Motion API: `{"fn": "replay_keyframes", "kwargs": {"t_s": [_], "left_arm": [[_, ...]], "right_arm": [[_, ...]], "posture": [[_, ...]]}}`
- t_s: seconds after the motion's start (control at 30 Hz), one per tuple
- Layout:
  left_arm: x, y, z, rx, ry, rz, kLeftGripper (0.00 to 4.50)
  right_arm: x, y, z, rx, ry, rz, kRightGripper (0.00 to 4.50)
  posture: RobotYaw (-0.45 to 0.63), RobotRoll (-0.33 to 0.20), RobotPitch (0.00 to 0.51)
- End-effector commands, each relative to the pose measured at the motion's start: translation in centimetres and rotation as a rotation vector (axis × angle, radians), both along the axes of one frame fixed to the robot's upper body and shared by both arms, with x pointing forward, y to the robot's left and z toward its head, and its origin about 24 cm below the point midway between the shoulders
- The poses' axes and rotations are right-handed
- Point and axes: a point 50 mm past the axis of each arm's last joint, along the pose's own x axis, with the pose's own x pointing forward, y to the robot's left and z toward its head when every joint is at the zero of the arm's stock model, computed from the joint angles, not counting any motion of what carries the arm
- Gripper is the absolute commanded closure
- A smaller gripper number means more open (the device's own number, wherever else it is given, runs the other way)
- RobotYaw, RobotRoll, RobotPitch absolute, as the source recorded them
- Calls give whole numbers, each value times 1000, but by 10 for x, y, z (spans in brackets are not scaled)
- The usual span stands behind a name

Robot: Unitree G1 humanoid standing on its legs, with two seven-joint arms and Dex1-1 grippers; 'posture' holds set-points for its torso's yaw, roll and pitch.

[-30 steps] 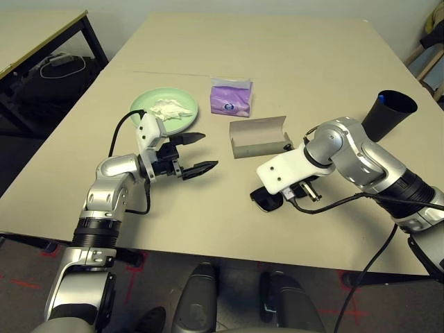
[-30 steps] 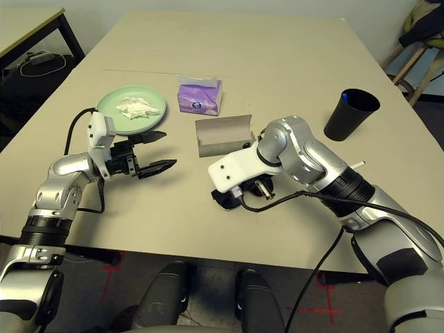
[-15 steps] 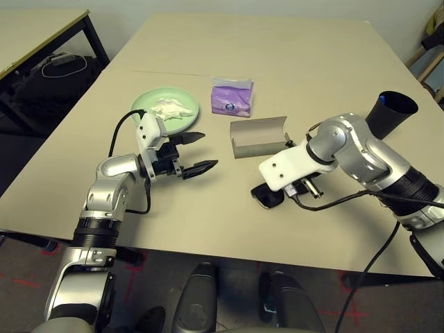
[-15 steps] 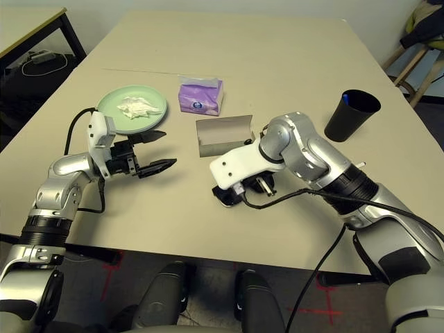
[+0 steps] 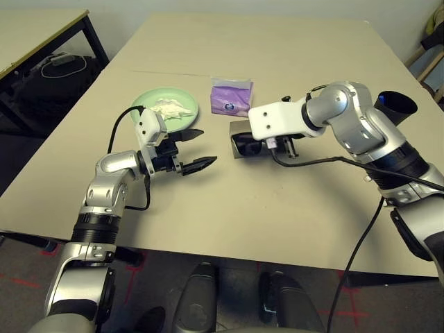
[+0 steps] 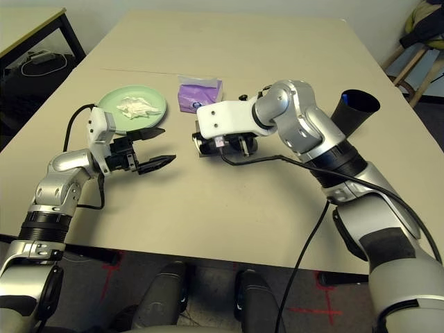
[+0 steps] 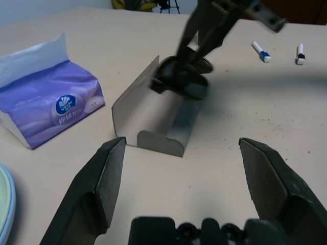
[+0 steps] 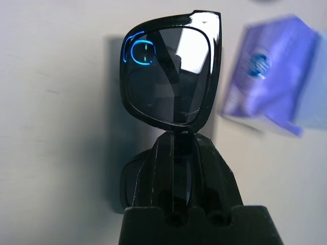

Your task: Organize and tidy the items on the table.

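Black sunglasses (image 8: 172,71), pinched at the bridge by your right gripper (image 8: 173,176), hover over the open grey glasses case (image 7: 148,109) at centre frame, apparently for stowing, your left gripper (image 5: 201,149) spread wide.

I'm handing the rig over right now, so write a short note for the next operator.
Right gripper: shut on the black sunglasses, held over the open grey glasses case.
Left gripper: open, empty, near the mint green plate.
On the plate: crumpled white tissue. Purple tissue pack: beyond the case. Black cup: on the robot's right.
Done: sunglasses picked up.
Left: sunglasses into case, probably; two pens lie loose.
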Motion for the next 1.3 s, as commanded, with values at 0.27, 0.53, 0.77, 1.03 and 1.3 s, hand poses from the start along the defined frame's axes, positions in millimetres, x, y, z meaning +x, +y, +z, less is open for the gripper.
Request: {"fn": "replay_keyframes", "kwargs": {"t_s": [0.27,0.53,0.77,1.03,1.3], "left_arm": [[-3,1,-2,23,9,7,0],[-4,0,-2,22,9,10,0],[-4,0,-3,23,10,13,0],[-5,0,-3,21,10,16,0],[-5,0,-2,21,9,18,0]], "right_arm": [[14,7,-13,-44,-47,-44,4152],[23,12,-19,-61,-98,-65,4152],[24,16,-23,-63,-95,-48,4152],[24,23,-29,-75,-100,-20,4152],[26,23,-39,-104,-84,-21,4152]], "posture": [[252,0,94],[261,0,100],[264,0,101],[268,0,98],[274,0,99]]}}
